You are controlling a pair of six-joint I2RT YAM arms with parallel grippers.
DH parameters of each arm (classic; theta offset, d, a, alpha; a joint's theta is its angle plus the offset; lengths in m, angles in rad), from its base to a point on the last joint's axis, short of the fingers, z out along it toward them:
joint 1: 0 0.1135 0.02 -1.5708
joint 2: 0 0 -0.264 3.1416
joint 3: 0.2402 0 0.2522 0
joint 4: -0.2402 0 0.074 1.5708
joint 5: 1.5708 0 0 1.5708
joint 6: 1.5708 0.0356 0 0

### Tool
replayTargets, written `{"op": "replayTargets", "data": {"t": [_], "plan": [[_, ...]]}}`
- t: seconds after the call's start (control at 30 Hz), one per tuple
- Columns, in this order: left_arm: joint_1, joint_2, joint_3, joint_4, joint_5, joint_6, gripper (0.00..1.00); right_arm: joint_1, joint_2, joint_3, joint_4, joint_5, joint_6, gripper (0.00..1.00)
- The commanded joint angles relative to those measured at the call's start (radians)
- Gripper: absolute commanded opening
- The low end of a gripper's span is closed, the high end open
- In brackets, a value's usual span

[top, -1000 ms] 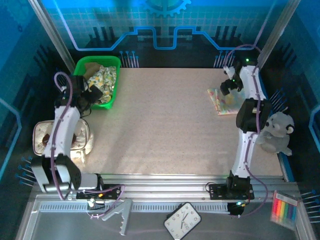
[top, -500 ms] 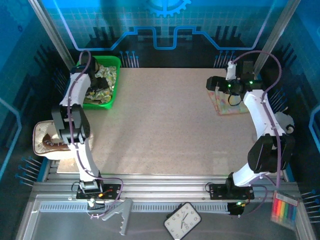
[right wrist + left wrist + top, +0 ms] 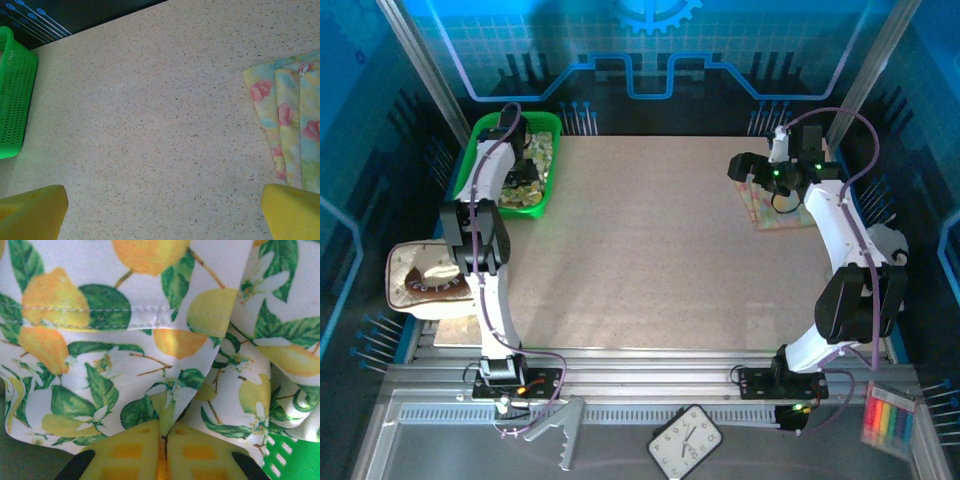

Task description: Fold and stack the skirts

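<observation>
Inside the green basket, your left pincer is pressed together, pinching a fold of the lemon-print skirt bunched directly ahead of its tips. Your right pincer stands spread above the bare worktop. The folded floral skirt lies flat just ahead of its right finger, untouched.

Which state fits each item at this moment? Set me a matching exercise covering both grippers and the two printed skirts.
Items:
1. left gripper
2. right gripper
3. lemon-print skirt
4. pink-flowered skirt

States:
A. folded flat on the table
B. wide open, holding nothing
C. closed on cloth
D. bunched in the green basket

Pairs: 1-C, 2-B, 3-D, 4-A
</observation>
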Motion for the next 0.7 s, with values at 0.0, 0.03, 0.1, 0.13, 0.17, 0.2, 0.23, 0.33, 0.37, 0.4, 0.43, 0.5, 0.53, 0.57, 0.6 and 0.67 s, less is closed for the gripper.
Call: {"op": "replayTargets", "data": {"t": [0.0, 0.03, 0.1, 0.13, 0.17, 0.2, 0.23, 0.33, 0.37, 0.4, 0.43, 0.5, 0.53, 0.57, 0.6, 0.67], "plan": [[0.003, -0.101, 0.029, -0.001, 0.016, -0.007, 0.05, 0.018, -0.003, 0.009, 0.019, -0.024, 0.025, 1.00], [0.003, -0.119, 0.035, -0.003, 0.016, -0.007, 0.00, 0.020, -0.001, 0.015, 0.018, -0.025, 0.026, 1.00], [0.003, -0.165, 0.038, -0.003, 0.016, -0.006, 0.00, 0.024, 0.000, 0.016, 0.021, -0.023, 0.037, 1.00], [0.003, -0.198, 0.036, 0.001, 0.022, -0.009, 0.00, 0.024, -0.004, 0.012, 0.031, -0.018, 0.048, 1.00], [0.002, -0.235, 0.033, 0.007, 0.039, -0.014, 0.00, 0.023, -0.014, -0.002, 0.050, -0.013, 0.062, 1.00], [0.003, -0.269, 0.030, 0.016, 0.060, -0.020, 0.00, 0.023, -0.029, -0.019, 0.083, -0.005, 0.080, 1.00], [0.003, -0.311, 0.026, 0.025, 0.100, -0.027, 0.00, 0.024, -0.051, -0.050, 0.127, 0.012, 0.108, 1.00], [-0.002, -0.413, 0.020, 0.059, 0.275, -0.052, 0.00, 0.024, -0.128, -0.165, 0.319, 0.033, 0.169, 1.00], [-0.007, -0.436, 0.019, 0.071, 0.348, -0.059, 0.00, 0.025, -0.154, -0.197, 0.367, 0.043, 0.188, 1.00], [-0.016, -0.451, 0.025, 0.074, 0.396, -0.064, 0.00, 0.025, -0.172, -0.213, 0.387, 0.060, 0.208, 1.00], [-0.033, -0.459, 0.040, 0.069, 0.434, -0.070, 0.00, 0.026, -0.185, -0.223, 0.392, 0.086, 0.236, 1.00], [-0.084, -0.461, 0.071, 0.051, 0.488, -0.050, 0.00, 0.022, -0.208, -0.231, 0.376, 0.119, 0.267, 1.00], [-0.118, -0.457, 0.087, 0.038, 0.498, -0.040, 0.00, 0.019, -0.219, -0.243, 0.388, 0.113, 0.255, 1.00], [-0.154, -0.448, 0.106, 0.025, 0.515, -0.024, 0.00, 0.016, -0.232, -0.259, 0.399, 0.112, 0.250, 1.00], [-0.186, -0.437, 0.118, 0.013, 0.528, -0.016, 0.00, 0.012, -0.245, -0.276, 0.412, 0.112, 0.259, 1.00], [-0.259, -0.404, 0.141, -0.009, 0.547, -0.015, 0.00, -0.003, -0.265, -0.326, 0.472, 0.053, 0.271, 1.00]]}}
